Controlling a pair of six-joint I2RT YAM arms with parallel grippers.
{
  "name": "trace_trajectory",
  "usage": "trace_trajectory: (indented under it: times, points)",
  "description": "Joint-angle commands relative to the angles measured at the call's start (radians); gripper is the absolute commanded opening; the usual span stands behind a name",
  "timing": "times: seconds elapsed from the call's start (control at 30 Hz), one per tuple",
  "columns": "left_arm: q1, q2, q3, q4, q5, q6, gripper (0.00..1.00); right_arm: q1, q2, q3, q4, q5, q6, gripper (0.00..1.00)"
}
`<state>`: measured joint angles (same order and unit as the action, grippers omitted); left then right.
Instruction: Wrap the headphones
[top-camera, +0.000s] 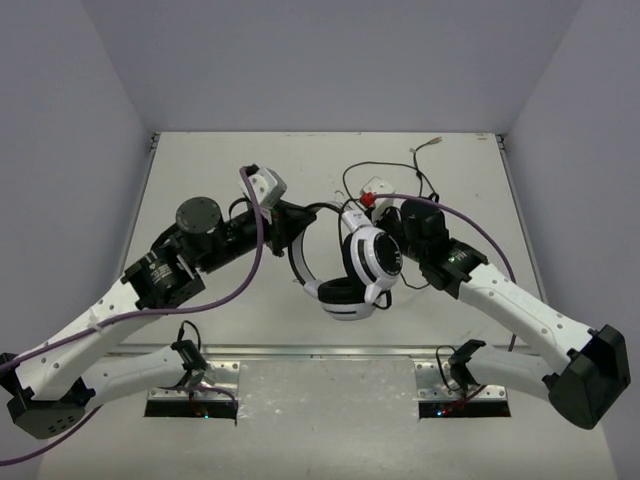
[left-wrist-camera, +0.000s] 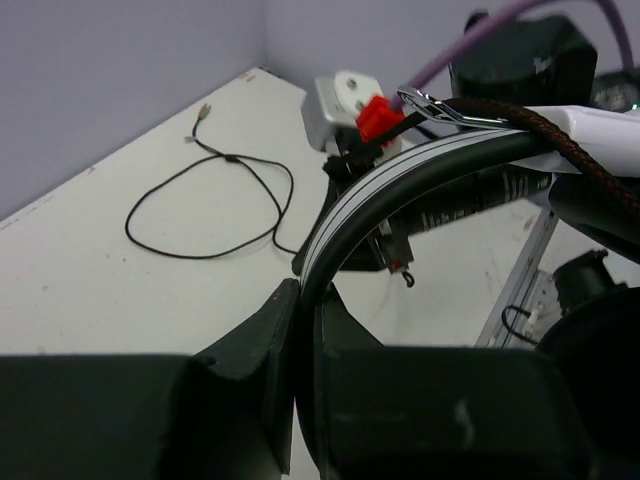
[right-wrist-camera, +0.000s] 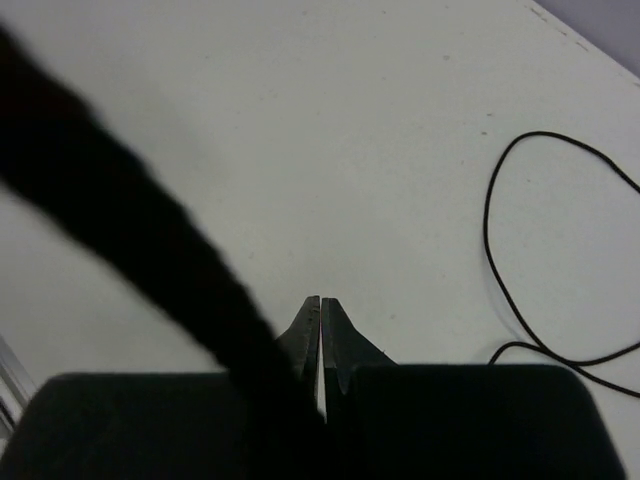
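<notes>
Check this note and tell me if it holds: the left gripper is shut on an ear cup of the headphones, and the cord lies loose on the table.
Not quite. The left gripper is shut on the headband, not on an ear cup; the left wrist view shows the band between its fingers. Only part of the cord lies loose on the table.

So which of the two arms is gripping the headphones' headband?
The left one: the left end effector is clamped on the black headband, which runs up from between its jaws. The right end effector is shut with no band between its jaws.
</notes>
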<state>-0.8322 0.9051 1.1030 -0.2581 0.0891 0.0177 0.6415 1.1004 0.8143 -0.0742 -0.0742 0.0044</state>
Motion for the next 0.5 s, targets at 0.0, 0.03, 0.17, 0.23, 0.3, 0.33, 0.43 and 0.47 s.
trace_trajectory:
  times: [0.0,0.03,0.17,0.23,0.3,0.33,0.43,0.47]
  points:
    - [-0.007,-0.032,0.112,0.169,-0.175,-0.188,0.0,-0.009,-0.026,-0.049,0.117,-0.087,0.101,0.02]
    - [-0.007,-0.043,0.116,0.175,-0.224,-0.202,0.01,-0.014,-0.037,-0.103,0.187,-0.113,0.126,0.06]
    - [-0.007,-0.055,0.164,0.214,-0.284,-0.284,0.0,-0.016,-0.06,-0.225,0.393,-0.309,0.207,0.13]
    - [-0.007,-0.06,0.179,0.24,-0.35,-0.318,0.0,-0.016,-0.042,-0.254,0.477,-0.4,0.264,0.06]
    - [-0.007,-0.061,0.199,0.278,-0.455,-0.363,0.0,-0.016,-0.004,-0.27,0.551,-0.453,0.301,0.02]
    - [-0.007,-0.051,0.213,0.272,-0.506,-0.374,0.0,-0.016,0.01,-0.276,0.574,-0.47,0.333,0.02]
    - [-0.007,0.038,0.334,0.157,-0.678,-0.394,0.0,-0.014,0.053,-0.322,0.686,-0.544,0.407,0.02]
    - [-0.007,0.066,0.407,0.101,-0.757,-0.384,0.0,-0.013,0.061,-0.36,0.724,-0.562,0.426,0.02]
